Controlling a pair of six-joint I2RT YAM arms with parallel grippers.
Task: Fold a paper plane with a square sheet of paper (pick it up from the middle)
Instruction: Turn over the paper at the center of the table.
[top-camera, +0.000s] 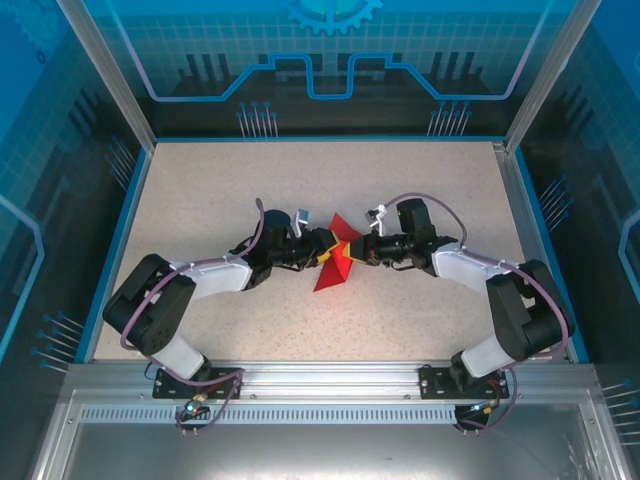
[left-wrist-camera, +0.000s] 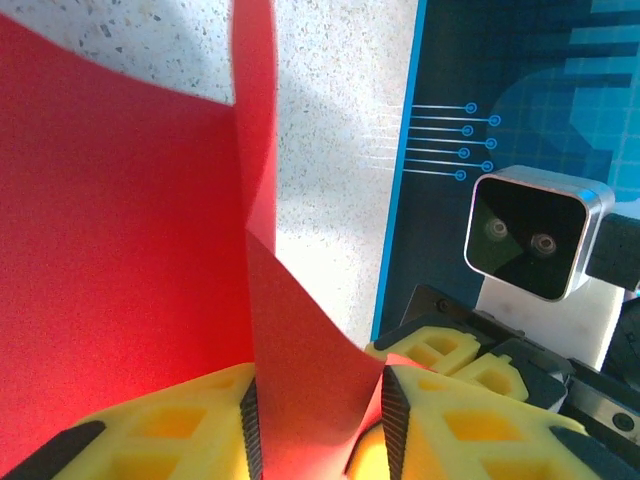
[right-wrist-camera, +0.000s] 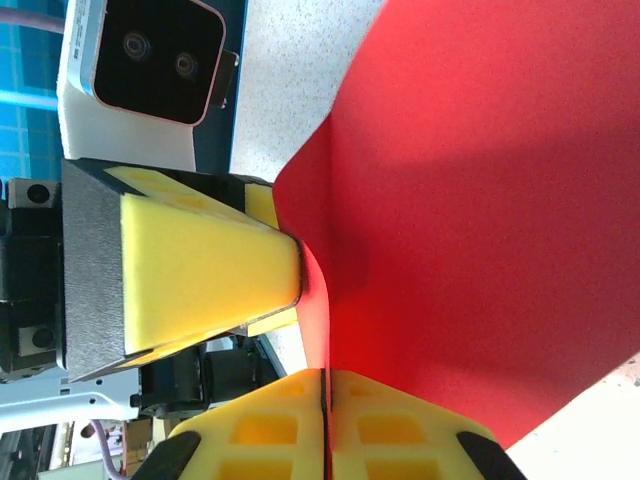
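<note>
One square sheet of paper sits pinched in the right gripper, the left gripper half-spread around it.

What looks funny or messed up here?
The red paper isn't lying flat. It stands up, bent and curled, between the left hand and the right hand, which pinches its edge.

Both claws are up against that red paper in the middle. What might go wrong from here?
The right claw is shut on the thin red paper sheet, so a tug might tear it or pull it free. The left claw stands open around a curved flap; closing there may press a crooked crease. Both claws sit very close together and might bump.
</note>
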